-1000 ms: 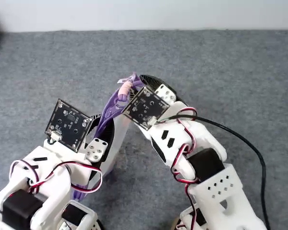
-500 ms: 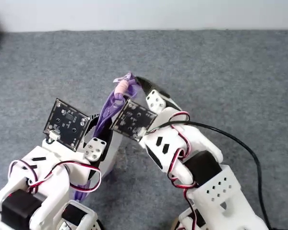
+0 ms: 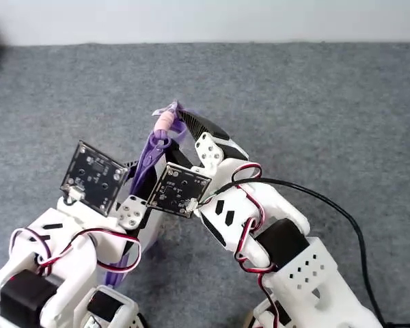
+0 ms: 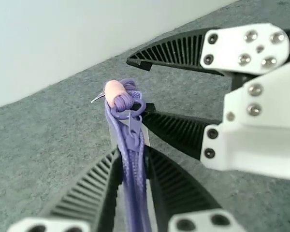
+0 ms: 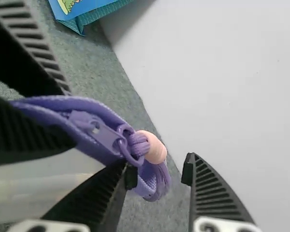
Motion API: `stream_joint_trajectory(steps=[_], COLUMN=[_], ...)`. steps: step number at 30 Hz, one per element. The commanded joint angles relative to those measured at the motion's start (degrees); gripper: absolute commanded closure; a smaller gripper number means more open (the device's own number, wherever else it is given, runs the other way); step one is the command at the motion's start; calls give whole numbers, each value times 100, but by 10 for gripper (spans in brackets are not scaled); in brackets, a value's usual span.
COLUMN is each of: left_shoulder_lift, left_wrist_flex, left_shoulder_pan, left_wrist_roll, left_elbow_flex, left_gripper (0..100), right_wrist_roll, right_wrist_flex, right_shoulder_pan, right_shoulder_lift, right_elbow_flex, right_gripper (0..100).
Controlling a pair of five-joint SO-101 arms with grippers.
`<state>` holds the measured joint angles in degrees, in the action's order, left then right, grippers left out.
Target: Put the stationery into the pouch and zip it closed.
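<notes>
high view: translucent soft pouch with a purple zip band [image 3: 150, 160] hangs from the left gripper, well above the grey felt-covered bench [image 3: 328, 102]. it runs from 7 o'clock up to 11 o'clock of centre, zip side uppermost. left arm sits at 8 o'clock, right arm at 5 o'clock, both wrists close together over the pouch.

left gripper [image 4: 134, 154]: ribbed black fingers [image 4: 87, 193] pressed together on the zip band, one on each face, part-way along its length.

purple zip slider [image 5: 94, 126] sits at the far end of the band, just past the left gripper. a round pink bead [image 5: 152, 150] hangs on a purple cord loop at the slider's pull.

right gripper [image 5: 158, 169]: fingers apart, not clamped on anything. one tip lies just beside the cord loop under the bead; the other stands off on the far side. cannot tell whether the near tip touches the cord.

blue printed packet [image 5: 82, 7] lies flat on the bench, well apart from the pouch, against a white wall.
</notes>
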<state>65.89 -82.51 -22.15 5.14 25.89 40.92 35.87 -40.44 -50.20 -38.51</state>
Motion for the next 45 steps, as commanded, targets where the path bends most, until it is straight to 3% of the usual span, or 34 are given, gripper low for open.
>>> stream_joint_trajectory(steps=[1,9,14,18,26,36,45], left_shoulder_lift=[53,53,53,62,70,70,70], left_wrist_flex=[53,1442,2163,2013,853,484,492], left_shoulder_pan=[167,1213,1292,1011,466,-114,-62], left_wrist_roll=[545,2110,2585,2602,2576,2004,2004], left_elbow_flex=[-321,189,541,690,734,734,743], left_gripper=[989,989,989,989,989,989,989], right_wrist_roll=[44,-466,-695,-721,-677,-369,-35], right_wrist_flex=[-127,-136,-136,-136,-136,-119,1288], right_shoulder_pan=[31,866,989,857,831,813,892], right_shoulder_lift=[22,22,13,-57,-84,-40,-585], right_elbow_flex=[26,0,0,-9,-132,-229,-229], right_gripper=[812,812,812,812,812,812,812])
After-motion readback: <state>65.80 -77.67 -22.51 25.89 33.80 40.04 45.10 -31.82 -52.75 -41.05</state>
